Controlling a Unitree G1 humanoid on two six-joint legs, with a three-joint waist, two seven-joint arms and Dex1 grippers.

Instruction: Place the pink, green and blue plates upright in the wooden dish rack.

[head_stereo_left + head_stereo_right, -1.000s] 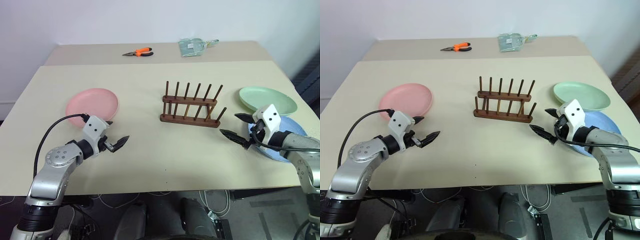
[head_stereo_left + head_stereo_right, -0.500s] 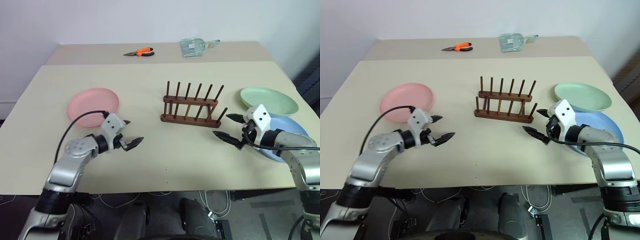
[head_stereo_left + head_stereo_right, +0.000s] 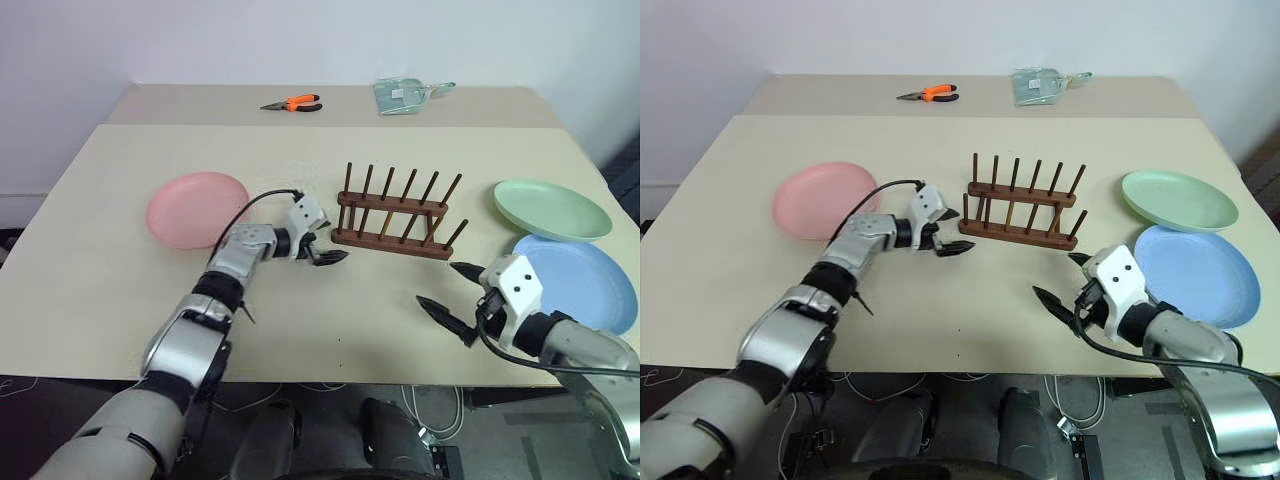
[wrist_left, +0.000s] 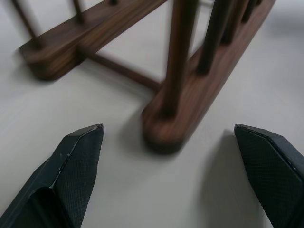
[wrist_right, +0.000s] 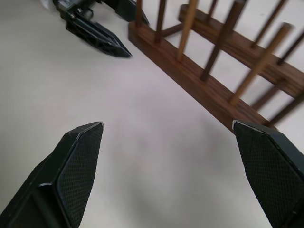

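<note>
Nearest the viewer, the right gripper [image 3: 447, 290] hangs over bare table [image 3: 330, 330], jaws spread wide and empty, pointing toward the rack [image 3: 395, 215]. To its right lies the blue plate [image 3: 585, 285], flat on the table; just behind that, the green plate [image 3: 552, 208], also flat, the two rims close together or slightly overlapping. At mid-table the left gripper [image 3: 322, 246] sits low at the rack's left end, jaws wide and holding nothing; in its wrist view the near rail's end [image 4: 164, 135] stands between the two fingers [image 4: 76, 161]. The pink plate [image 3: 197, 208] lies flat, left of that arm, a little apart from the rack. On the second table behind lie orange-handled pliers [image 3: 292, 103] and a clear packet [image 3: 407, 94].

Risks, as judged from this layout:
- The left gripper is so near the rack's end that a further advance or a closing of the jaws would likely nudge or skew the light rack, spoiling slot alignment.
- No plate is in the rack; each lies flat with a shallow rim, so a pinch at the edge may slip or push the plate across the table.
- The blue and green plates sit so close that lifting one could drag the other.

Count: plates, three (one pink, one green, one blue); rack, one, with two rows of six pegs each; grippers, two; pliers, one; packet, one.
</note>
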